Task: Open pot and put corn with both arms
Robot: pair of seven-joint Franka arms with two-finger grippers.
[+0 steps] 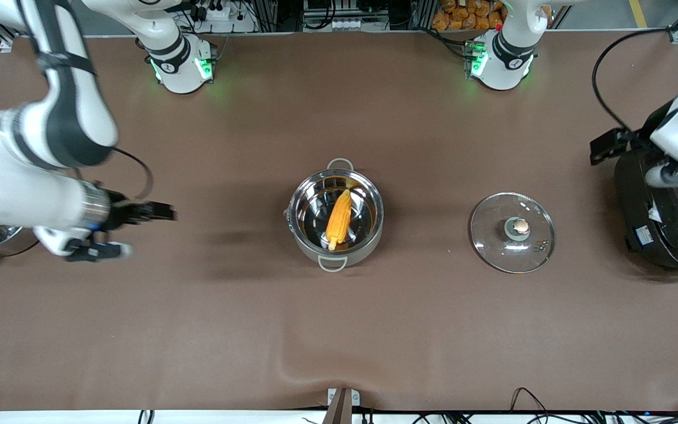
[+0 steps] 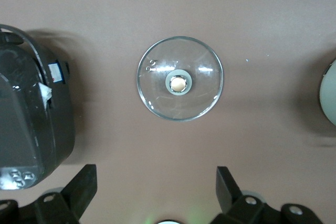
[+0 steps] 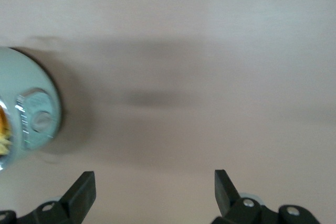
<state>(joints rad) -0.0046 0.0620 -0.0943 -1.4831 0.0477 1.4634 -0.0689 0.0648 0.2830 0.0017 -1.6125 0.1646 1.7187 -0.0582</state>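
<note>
Both tools look spread and empty: right tool [image 1: 139, 229] over bare tabletop [image 1: 198, 330], left tool [image 2: 156, 192] above the lid [image 1: 512, 232]. Corn [image 1: 339, 219] sits in the pot [image 1: 335, 217], so I'd just retreat clear.

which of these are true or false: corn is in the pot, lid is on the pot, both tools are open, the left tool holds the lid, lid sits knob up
1. The corn lies in the pot: true.
2. The lid is on the pot: false, it lies on the table toward the left arm's end.
3. Both tools are open: true; left tool, right tool.
4. The left tool holds the lid: false, it holds nothing and is above the lid.
5. The lid sits knob up: true.
</note>
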